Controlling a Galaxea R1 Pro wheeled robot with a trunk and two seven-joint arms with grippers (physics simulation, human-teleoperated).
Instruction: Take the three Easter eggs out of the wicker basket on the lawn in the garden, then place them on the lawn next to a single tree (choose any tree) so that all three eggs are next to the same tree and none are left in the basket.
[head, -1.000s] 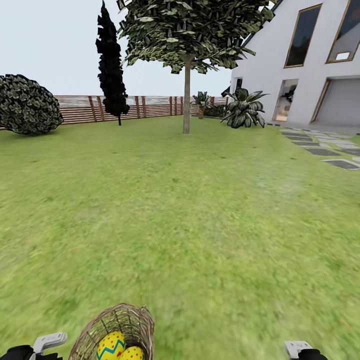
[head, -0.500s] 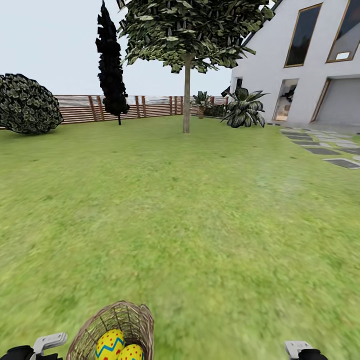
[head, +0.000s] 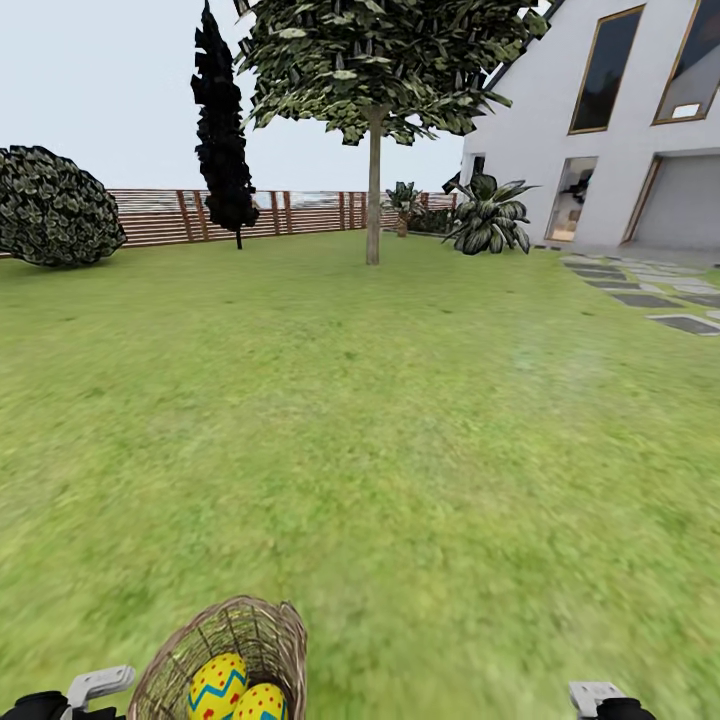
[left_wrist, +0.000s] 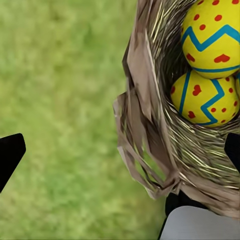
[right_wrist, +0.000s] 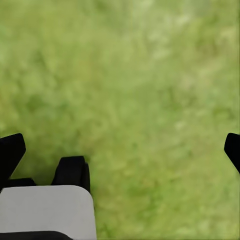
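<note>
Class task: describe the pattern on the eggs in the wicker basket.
Yellow eggs with blue zigzag lines and red hearts and dots; clearest in the left wrist view.

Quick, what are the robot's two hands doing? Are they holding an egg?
Left gripper: open, holding nothing, with the wicker basket and eggs in front of it.
Right gripper: open, holding nothing, above the lawn.

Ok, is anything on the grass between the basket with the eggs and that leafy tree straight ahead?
Nothing visible: open lawn runs from the wicker basket to the tree.
</note>
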